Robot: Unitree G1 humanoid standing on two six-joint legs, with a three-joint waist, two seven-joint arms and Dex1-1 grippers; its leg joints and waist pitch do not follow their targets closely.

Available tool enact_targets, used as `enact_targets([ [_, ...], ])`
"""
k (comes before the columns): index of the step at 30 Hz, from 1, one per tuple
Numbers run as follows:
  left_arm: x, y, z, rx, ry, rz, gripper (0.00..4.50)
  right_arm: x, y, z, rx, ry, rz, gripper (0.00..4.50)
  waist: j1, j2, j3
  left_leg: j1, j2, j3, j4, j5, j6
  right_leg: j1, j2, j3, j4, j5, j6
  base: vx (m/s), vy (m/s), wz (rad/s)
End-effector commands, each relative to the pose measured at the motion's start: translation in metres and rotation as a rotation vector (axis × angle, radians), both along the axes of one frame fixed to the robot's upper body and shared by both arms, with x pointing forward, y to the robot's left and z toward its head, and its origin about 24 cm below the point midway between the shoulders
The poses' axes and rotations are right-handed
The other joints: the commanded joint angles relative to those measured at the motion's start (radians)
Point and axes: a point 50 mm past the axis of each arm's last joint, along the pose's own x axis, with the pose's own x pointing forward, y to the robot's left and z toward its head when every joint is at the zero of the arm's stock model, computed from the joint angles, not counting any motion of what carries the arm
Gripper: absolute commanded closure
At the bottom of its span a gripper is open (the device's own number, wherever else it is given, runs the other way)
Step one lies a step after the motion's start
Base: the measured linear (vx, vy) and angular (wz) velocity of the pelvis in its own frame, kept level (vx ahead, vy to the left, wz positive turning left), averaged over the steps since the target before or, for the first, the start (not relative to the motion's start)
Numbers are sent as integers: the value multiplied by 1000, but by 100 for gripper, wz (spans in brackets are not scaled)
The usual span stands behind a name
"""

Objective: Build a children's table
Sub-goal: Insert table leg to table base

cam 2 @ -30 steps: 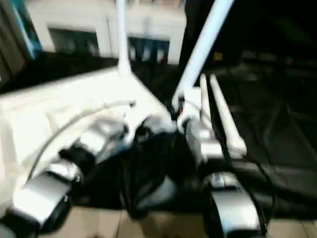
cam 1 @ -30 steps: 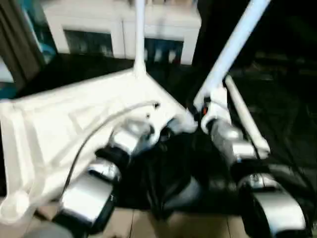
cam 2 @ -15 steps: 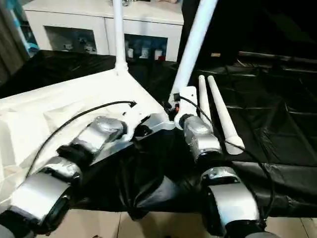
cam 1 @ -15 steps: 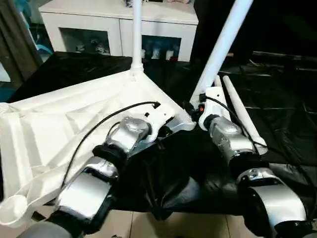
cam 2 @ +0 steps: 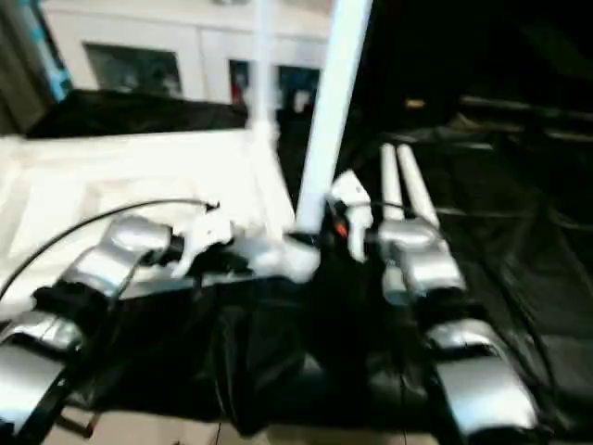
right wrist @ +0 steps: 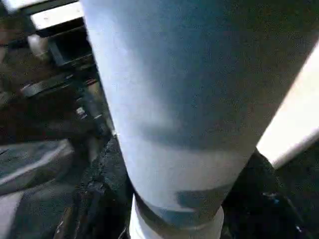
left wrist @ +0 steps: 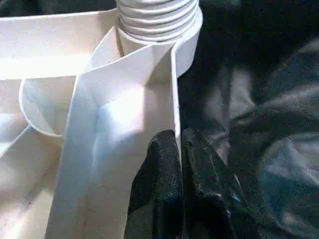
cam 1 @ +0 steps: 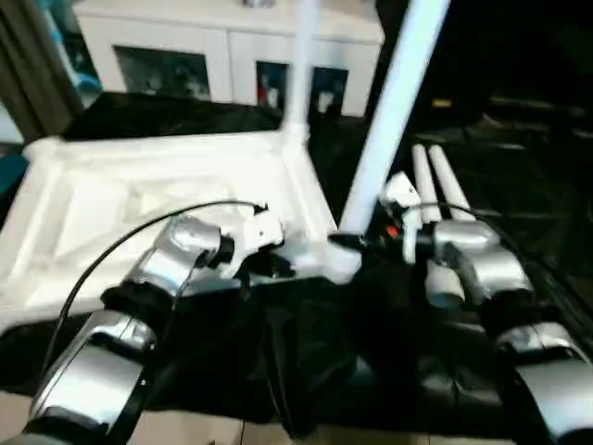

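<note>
Left jaws pinch tabletop rim | right jaws clasp leg

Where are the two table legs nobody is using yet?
The two spare legs lie side by side on the black sheet, right of the tabletop, just behind the right gripper.

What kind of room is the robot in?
Probably a room in a home, or a lab set up like one. A white cabinet with glass doors stands at the back, a black sheet covers the work surface, and a curtain hangs beside it.
</note>
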Motion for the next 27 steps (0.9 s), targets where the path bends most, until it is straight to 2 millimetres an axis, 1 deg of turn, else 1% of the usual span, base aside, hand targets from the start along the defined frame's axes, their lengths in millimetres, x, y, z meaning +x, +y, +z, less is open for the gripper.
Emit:
enact_targets([
  [1, -4, -17, 12, -53, -34, -123, 450, -36, -1, -60, -113, 329, 88, 262, 5, 13, -57, -8, 50, -2, -53, -54, 138, 64, -74, 58, -38, 45, -275, 0, 0, 0],
  [2, -4, -17, 12, -53, -34, -126, 450, -38, -2, -59, -116, 333, 104, 262, 5, 13, -57, -8, 51, -2, -54, -63, 129, 64, -74, 58, -39, 23, -272, 0, 0, 0],
  [3, -4, -16, 12, -52, -35, -127, 450, -39, -3, -59, -117, 335, 114, 262, 7, 13, -55, -4, 52, -2, -57, -88, 113, 62, -72, 57, -44, -20, -262, 0, 0, 0],
  [4, -4, -16, 12, -53, -39, -123, 450, -40, -2, -59, -115, 335, 123, 262, 7, 14, -54, -4, 53, -2, -58, -101, 104, 62, -72, 58, -46, -40, -258, 0, 0, 0],
  [5, -3, -16, 12, -51, -43, -118, 450, -42, -2, -60, -115, 335, 131, 262, 8, 14, -52, -3, 53, -2, -62, -137, 78, 61, -72, 59, -53, -101, -242, 0, 0, 0],
  [6, -2, -16, 12, -50, -47, -114, 450, -43, -1, -61, -116, 333, 134, 262, 6, -2, -52, -3, 53, 0, -62, -143, 75, 60, -71, 59, -56, -119, -234, 0, 0, 0],
  [7, -2, -16, 12, -51, -51, -113, 450, -44, 0, -62, -114, 325, 138, 262, 10, 7, -51, -2, 52, -2, -63, -148, 68, 59, -73, 60, -57, -150, -223, 0, 0, 0],
  [8, -2, -17, 12, -51, -55, -108, 450, -45, 1, -62, -111, 318, 135, 262, 10, 7, -50, -3, 53, -2, -64, -148, 66, 59, -73, 60, -59, -160, -215, 0, 0, 0],
  [9, -1, -17, 12, -48, -59, -99, 450, -44, 3, -63, -109, 301, 117, 262, 11, 8, -51, -2, 54, -2, -65, -147, 61, 57, -72, 61, -59, -165, -207, 0, 0, 0],
  [10, -1, -17, 12, -48, -60, -97, 450, -44, 3, -63, -109, 297, 111, 262, 11, 8, -51, -1, 54, -3, -66, -148, 58, 57, -72, 60, -60, -168, -205, 0, 0, 0],
  [11, 1, -18, 11, -45, -68, -71, 450, -39, 6, -64, -103, 260, 43, 262, 10, 9, -52, -3, 53, -3, -66, -144, 53, 58, -71, 60, -59, -162, -204, 0, 0, 0],
  [12, 2, -18, 11, -45, -69, -67, 450, -39, 6, -64, -102, 256, 34, 262, 10, 9, -52, -3, 52, -3, -66, -144, 52, 58, -71, 60, -59, -162, -202, 0, 0, 0],
  [13, 5, -21, 11, -48, -79, -17, 450, -30, 9, -66, -97, 219, -105, 262, 6, 11, -49, -3, 50, -4, -69, -159, 39, 55, -72, 61, -63, -192, -191, 0, 0, 0],
  [14, 8, -23, 12, -54, -84, 16, 450, -25, 9, -68, -101, 209, -188, 262, 4, 12, -46, -2, 50, -6, -72, -181, 30, 52, -73, 61, -68, -227, -183, 0, 0, 0],
  [15, 8, -23, 12, -54, -84, 16, 450, -25, 9, -68, -101, 209, -188, 262, -3, 11, -42, 2, 47, -9, -77, -239, 9, 50, -74, 60, -78, -331, -161, 0, 0, 0],
  [16, 10, -25, 12, -65, -87, 45, 450, -21, 9, -69, -101, 203, -260, 262, -4, 10, -41, 7, 46, -10, -78, -262, 3, 49, -75, 58, -86, -384, -145, 0, 0, 0],
  [17, 13, -29, 13, -73, -91, 91, 450, -15, 10, -71, -98, 205, -365, 262, -10, 11, -36, 10, 46, -13, -80, -309, -5, 43, -74, 58, -94, -461, -123, 0, 0, 0],
  [18, 15, -33, 13, -79, -95, 125, 450, -12, 12, -72, -95, 209, -439, 262, -14, 10, -35, 19, 44, -17, -80, -349, -14, 37, -76, 56, -107, -550, -92, 0, 0, 0],
  [19, 18, -37, 13, -79, -96, 165, 450, -9, 14, -74, -89, 215, -509, 262, -15, 15, -38, 20, 44, -18, -80, -348, -16, 37, -77, 58, -105, -553, -89, 0, 0, 0],
  [20, 21, -41, 14, -80, -101, 214, 450, -7, 16, -75, -86, 226, -577, 262, -17, 14, -38, 19, 45, -18, -82, -342, -20, 36, -77, 59, -107, -549, -87, 0, 0, 0],
  [21, 23, -43, 14, -80, -104, 244, 450, -6, 17, -76, -85, 235, -618, 262, -16, 15, -40, 25, 44, -17, -81, -333, -27, 32, -75, 59, -109, -529, -89, 0, 0, 0],
  [22, 29, -50, 14, -87, -102, 341, 450, -2, 22, -79, -83, 255, -727, 262, -14, 13, -41, 28, 43, -14, -79, -332, -23, 30, -73, 59, -109, -512, -93, 0, 0, 0],
  [23, 31, -54, 14, -89, -98, 393, 450, -1, 25, -80, -83, 268, -783, 262, -15, 18, -39, 29, 42, -8, -78, -317, -28, 25, -68, 63, -104, -456, -118, 0, 0, 0],
  [24, 35, -63, 13, -84, -104, 477, 450, 1, 34, -81, -85, 273, -850, 262, -12, 14, -39, 33, 40, -6, -77, -327, -26, 25, -66, 61, -105, -450, -126, 0, 0, 0],
  [25, 36, -67, 13, -83, -107, 502, 450, 2, 38, -81, -91, 262, -864, 262, -9, 25, -39, 29, 37, -9, -77, -332, -21, 29, -68, 59, -104, -459, -121, 0, 0, 0],
  [26, 36, -69, 12, -82, -110, 521, 450, 3, 41, -81, -97, 253, -874, 262, -12, 21, -36, 24, 38, -8, -80, -336, -15, 31, -67, 58, -108, -466, -115, 0, 0, 0],
  [27, 37, -73, 12, -69, -131, 540, 450, 3, 47, -80, -88, 247, -881, 262, -12, 21, -40, 14, 37, -12, -81, -321, -8, 40, -70, 56, -106, -462, -99, 0, 0, 0],
])
